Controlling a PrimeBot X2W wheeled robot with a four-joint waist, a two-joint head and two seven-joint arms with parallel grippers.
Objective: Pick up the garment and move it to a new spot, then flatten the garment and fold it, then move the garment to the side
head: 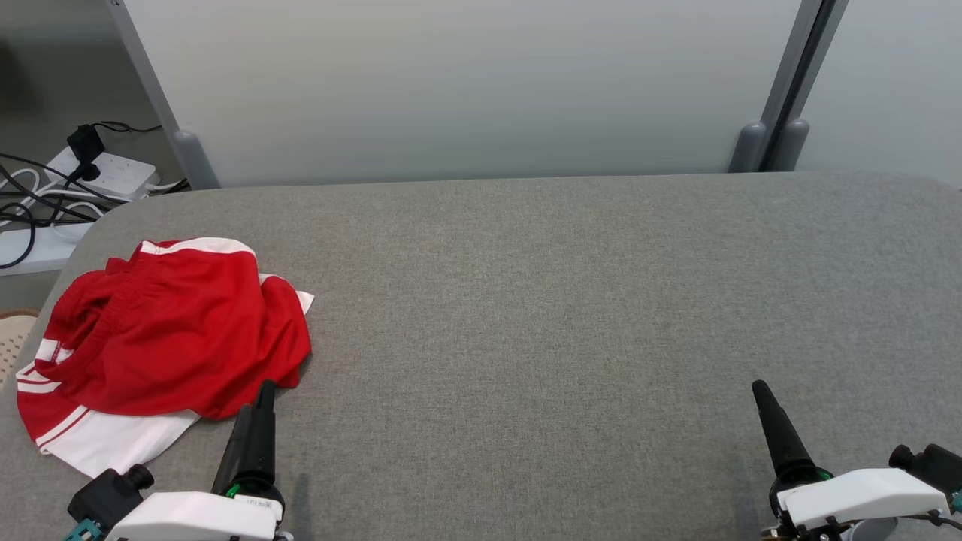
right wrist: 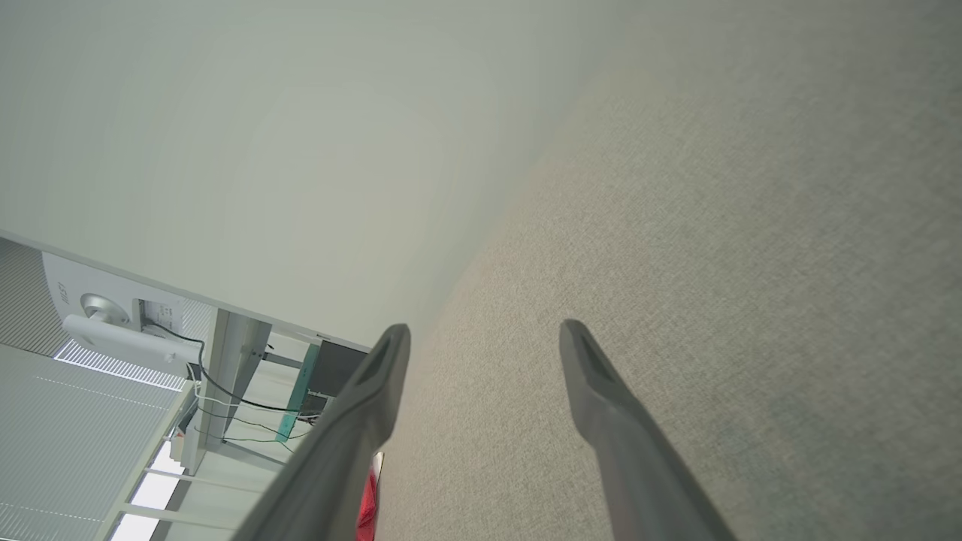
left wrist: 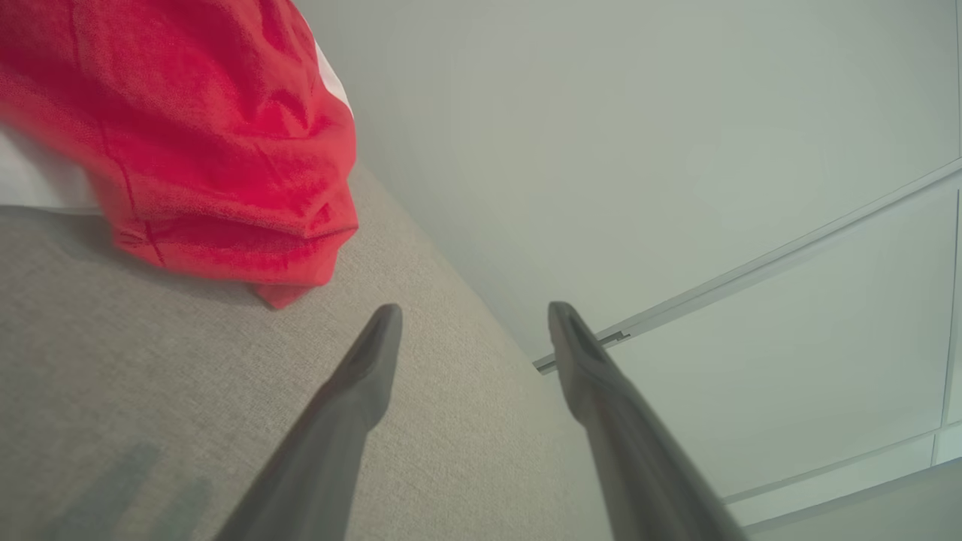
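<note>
The left claw point(head: 264, 391) stands wide with its 2 fingers empty, tips just beside the near edge of the garment point(head: 173, 330). The right claw point(head: 760, 391) is spread just as wide and grips nothing, well apart from the cloth at the table's other side.

The grey padded table point(head: 571, 300) takes up most of the head view. At its left end lies the garment, which looks like red shorts with white trim. It is crumpled in a heap, with a white panel poking out toward the near edge.

As I judge it, none of the 3 stages is done. The heap is not lifted, flattened or folded, so the whole task remains, and the first pickup is the step in hand.

In the left wrist view a red fold point(left wrist: 225, 188) sits ahead and to one side of the open fingers point(left wrist: 376, 353). It is not between them, and bare table shows in the gap.

Beyond the table's far left corner, a white power strip point(head: 113, 173) lies among dark cables.
</note>
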